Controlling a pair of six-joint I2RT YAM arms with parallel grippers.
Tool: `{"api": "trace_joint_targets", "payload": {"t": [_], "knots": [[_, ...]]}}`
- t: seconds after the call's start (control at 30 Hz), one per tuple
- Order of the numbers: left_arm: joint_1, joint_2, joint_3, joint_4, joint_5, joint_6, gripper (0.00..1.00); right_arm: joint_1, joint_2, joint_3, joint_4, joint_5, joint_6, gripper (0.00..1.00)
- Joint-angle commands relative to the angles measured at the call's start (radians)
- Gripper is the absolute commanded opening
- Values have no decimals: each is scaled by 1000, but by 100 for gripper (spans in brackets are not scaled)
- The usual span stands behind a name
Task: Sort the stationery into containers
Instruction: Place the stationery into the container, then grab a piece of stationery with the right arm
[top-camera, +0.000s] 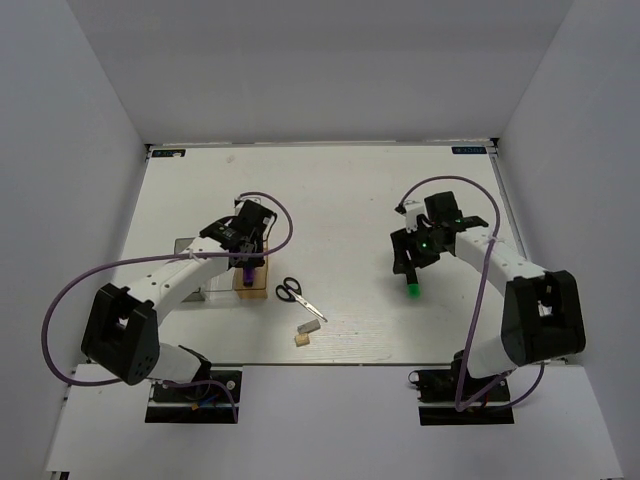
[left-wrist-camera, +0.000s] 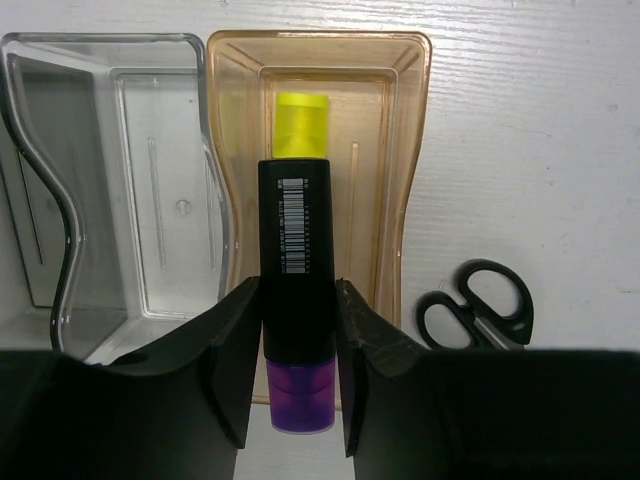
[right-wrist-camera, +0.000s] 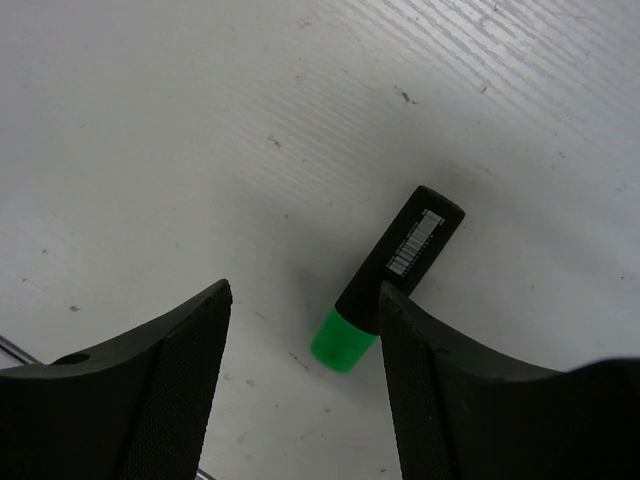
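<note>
The purple highlighter (left-wrist-camera: 296, 290) hangs over the amber tray (left-wrist-camera: 390, 150), where the yellow highlighter (left-wrist-camera: 302, 125) lies. My left gripper (left-wrist-camera: 297, 370) pinches its barrel. I'd lower it in parallel beside the yellow highlighter before letting go. My right gripper (right-wrist-camera: 305, 300) hovers spread above the green highlighter (right-wrist-camera: 395, 275) on the table (right-wrist-camera: 150, 120).

Bright, even light; perhaps slightly soft.

My left gripper (left-wrist-camera: 297, 330) holds one highlighter (left-wrist-camera: 295, 240) over the right tray (left-wrist-camera: 415, 120), with a second highlighter (left-wrist-camera: 302, 125) inside it. The left tray (left-wrist-camera: 150, 200) sits just beside at 9 o'clock. Scissors (top-camera: 300, 297) lie at 3 o'clock, blocks (top-camera: 310, 326) at 5, and a third highlighter (top-camera: 413, 287) farther at 3.
</note>
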Motion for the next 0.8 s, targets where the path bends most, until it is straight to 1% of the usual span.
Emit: {"api": "trace_joint_targets", "payload": {"t": [0.0,0.07,0.13,0.17,0.23,0.4,0.5,0.53,0.57,0.6,0.67,0.7,0.73,0.77], "knots": [[4,-12,29,25,20,12,46,25,44,60,17,119,25,64],[10,-12,30,21,18,15,49,41,65,63,15,148,28,64],[18,-15,30,24,21,18,49,54,79,66,6,188,33,64],[19,-19,30,24,21,22,54,59,96,68,3,202,33,64],[27,-27,39,24,24,28,54,67,108,64,0,257,37,64],[39,-36,62,2,30,36,55,74,130,46,14,300,45,64],[35,-79,49,-7,58,30,55,80,175,48,20,314,48,64],[30,-129,35,-7,72,27,55,84,185,49,23,314,52,64],[27,-151,29,-7,82,25,55,84,194,55,25,346,56,64],[25,-171,-6,-10,128,25,56,93,223,55,25,365,60,63],[21,-269,-42,-4,174,28,65,99,245,51,35,371,69,59],[19,-324,-97,8,199,30,68,100,252,46,37,365,74,57],[18,-350,-117,11,255,32,74,100,271,45,32,359,85,55],[18,-430,-135,8,267,30,78,103,278,41,34,353,89,46]]}}
